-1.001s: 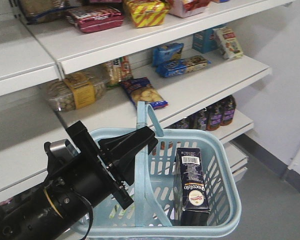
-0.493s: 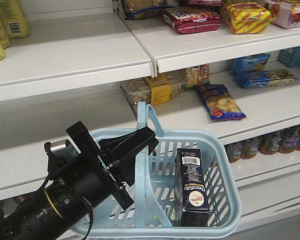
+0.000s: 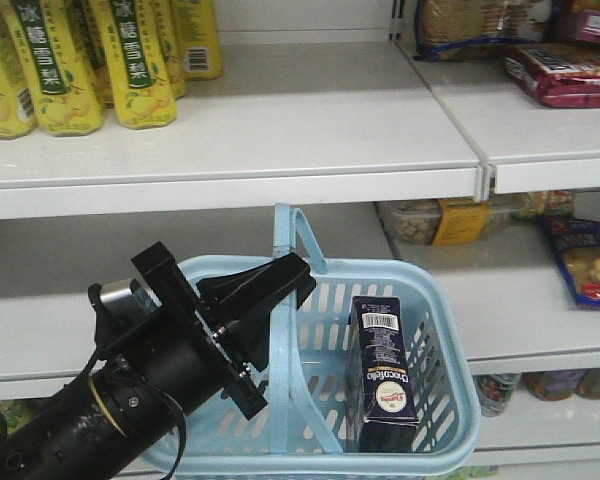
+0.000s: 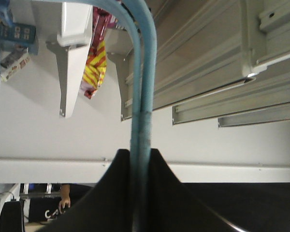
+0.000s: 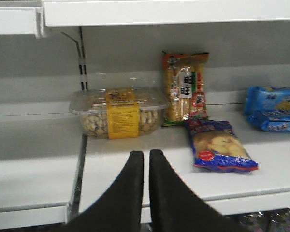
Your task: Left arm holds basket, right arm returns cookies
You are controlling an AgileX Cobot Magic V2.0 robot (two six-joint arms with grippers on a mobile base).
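**Box upright in basket; right tool faces the shelf, not the box**

Left tool (image 4: pixel 140 157): fingers closed on the two thin handles (image 3: pixel 292 240) of the blue basket (image 3: pixel 380 267), both loops pinched together between them. The basket hangs level in front of the shelves.

Cookie box (image 3: pixel 382 375): inside the basket, standing on end close to the right wall, toward the near right corner. Its long axis is upright with the barcode end on top, and its front face leans slightly. Nothing is touching it from above.

Right tool (image 5: pixel 146 157): fingers drawn almost together with only a thin slit between them, holding nothing. It points at a shelf (image 5: pixel 38 164) whose front edge lies just ahead. A clear tub of nuts (image 5: pixel 118 112) sits beyond it, and a blue-edged biscuit pack (image 5: pixel 221 151) lies to its right.

Key relation: the box does not appear in the right wrist view, and the right arm does not appear in the front view, so I cannot tell the exact offset between them. Judgement: the right tool must open, turn away from the shelf, and come down from above onto the box's top end. The left tool is nearer the box but is committed to the handles.
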